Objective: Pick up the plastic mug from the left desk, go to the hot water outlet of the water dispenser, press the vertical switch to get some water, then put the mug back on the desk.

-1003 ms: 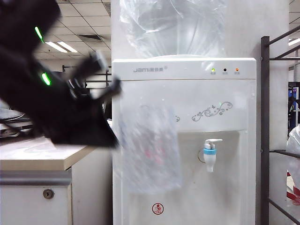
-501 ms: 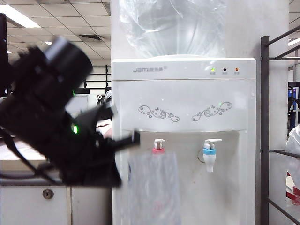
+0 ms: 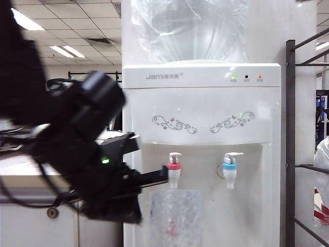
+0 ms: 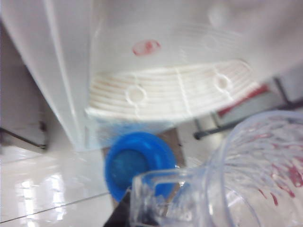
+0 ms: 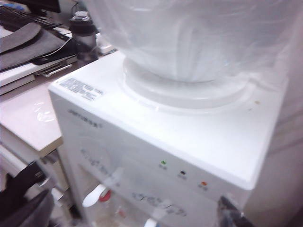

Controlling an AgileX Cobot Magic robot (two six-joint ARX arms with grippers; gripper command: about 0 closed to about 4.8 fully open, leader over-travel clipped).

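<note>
The clear rippled plastic mug (image 3: pixel 176 218) hangs upright just under the hot water outlet (image 3: pixel 174 167), the white tap with the red collar, on the water dispenser (image 3: pixel 205 103). Its vertical switch (image 3: pixel 175 155) sticks up above the collar, untouched. My left gripper (image 3: pixel 154 180) comes in from the left and is shut on the mug's handle (image 4: pixel 156 187); the mug (image 4: pixel 258 175) fills the wrist view's corner. My right gripper (image 5: pixel 130 201) hovers open high over the dispenser's front, well to the right of the red-collared outlet (image 5: pixel 98 194). The left desk (image 3: pixel 20 177) lies behind the left arm.
A blue-collared tap (image 3: pixel 230 167) sits right of the red one. A ribbed drip tray (image 4: pixel 175 92) and a blue disc (image 4: pixel 137 163) on the floor lie below the mug. A dark metal rack (image 3: pixel 291 144) stands at the right. A dark bottle (image 5: pixel 83 28) and a keyboard (image 5: pixel 23 14) rest on the desk.
My left arm has swung down and to the right with the mug, which dropped from in front of the taps to just below the red-collared one. The dispenser has not changed.
</note>
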